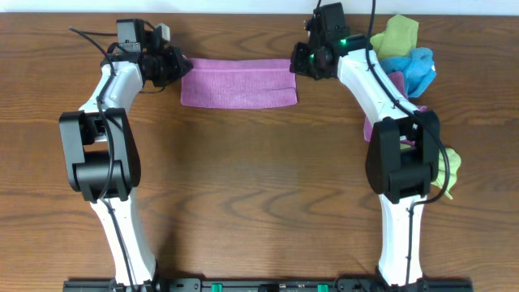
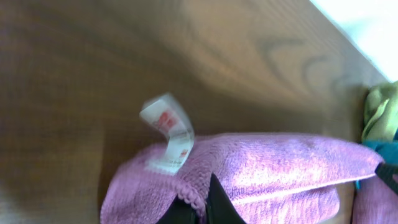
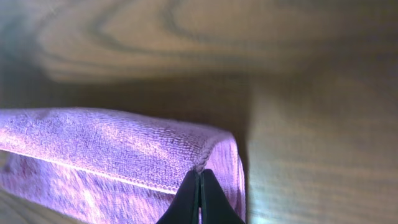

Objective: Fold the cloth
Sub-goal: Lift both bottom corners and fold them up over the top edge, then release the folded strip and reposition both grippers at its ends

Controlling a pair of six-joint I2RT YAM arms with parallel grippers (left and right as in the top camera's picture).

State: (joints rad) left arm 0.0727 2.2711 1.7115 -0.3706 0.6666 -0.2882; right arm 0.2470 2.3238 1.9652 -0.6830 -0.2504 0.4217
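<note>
Clamped shut on opposite ends, left gripper (image 2: 202, 208) and right gripper (image 3: 199, 186) pinch the cloth (image 1: 238, 83), which lies as a half-folded strip across the far table (image 1: 243, 186); a second fold is probably not yet done.

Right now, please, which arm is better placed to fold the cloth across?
Probably right: left gripper and right gripper each pinch an end of the cloth, but right's sweep leads away from the spare cloths.
</note>
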